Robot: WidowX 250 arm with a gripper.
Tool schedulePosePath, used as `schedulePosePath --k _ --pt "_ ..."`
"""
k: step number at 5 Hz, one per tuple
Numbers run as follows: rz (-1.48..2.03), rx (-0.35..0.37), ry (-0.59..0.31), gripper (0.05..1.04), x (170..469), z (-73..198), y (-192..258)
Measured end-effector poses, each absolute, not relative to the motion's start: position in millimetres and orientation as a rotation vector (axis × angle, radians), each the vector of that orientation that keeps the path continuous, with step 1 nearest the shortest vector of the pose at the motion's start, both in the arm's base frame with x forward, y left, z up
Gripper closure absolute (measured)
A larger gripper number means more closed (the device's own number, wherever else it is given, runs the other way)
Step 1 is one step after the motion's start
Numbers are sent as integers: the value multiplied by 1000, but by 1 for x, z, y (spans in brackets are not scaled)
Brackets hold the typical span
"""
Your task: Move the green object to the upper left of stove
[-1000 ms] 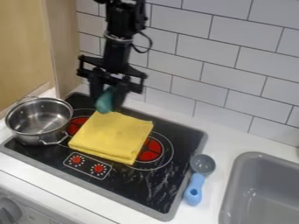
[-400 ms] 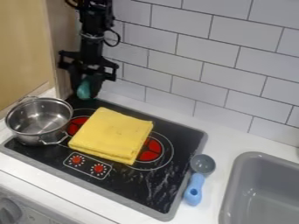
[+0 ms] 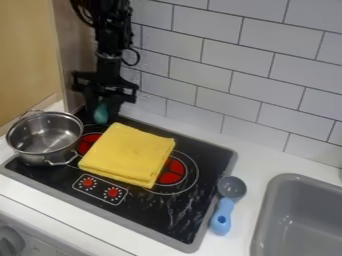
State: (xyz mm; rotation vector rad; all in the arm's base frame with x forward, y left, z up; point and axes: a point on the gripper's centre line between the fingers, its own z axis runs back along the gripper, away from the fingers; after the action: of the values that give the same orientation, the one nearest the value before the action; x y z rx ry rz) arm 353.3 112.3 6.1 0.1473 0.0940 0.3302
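Gripper (image 3: 101,111) has green obj (image 3: 101,114) pinched, long side up, over stove's (image 3: 157,212) upper L corner, prob to set it behind pot (image 3: 39,156) & yellow cloth (image 3: 128,154); low hold likely limits drop & tipping on release

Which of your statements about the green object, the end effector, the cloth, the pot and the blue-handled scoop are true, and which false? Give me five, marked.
1. The green object is between the fingers of the end effector. True.
2. The yellow cloth lies in the sink. False: it lies on the stove.
3. The metal pot is left of the cloth in the view. True.
4. The scoop's blue handle points toward the tiled wall. False: its gray bowl is the end nearer the wall.
5. The pot is upside down. False: it stands upright, open on top.
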Motion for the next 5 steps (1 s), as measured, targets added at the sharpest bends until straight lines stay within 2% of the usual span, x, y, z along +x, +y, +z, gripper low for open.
schedulePosePath --k 1,2,3,4,5 --pt "338 136 78 659 357 2 111" --pt "334 110 68 569 359 1 108" --pt "313 105 67 265 359 2 107" --pt "309 108 66 80 359 2 109" --pt "301 111 67 83 359 3 108"
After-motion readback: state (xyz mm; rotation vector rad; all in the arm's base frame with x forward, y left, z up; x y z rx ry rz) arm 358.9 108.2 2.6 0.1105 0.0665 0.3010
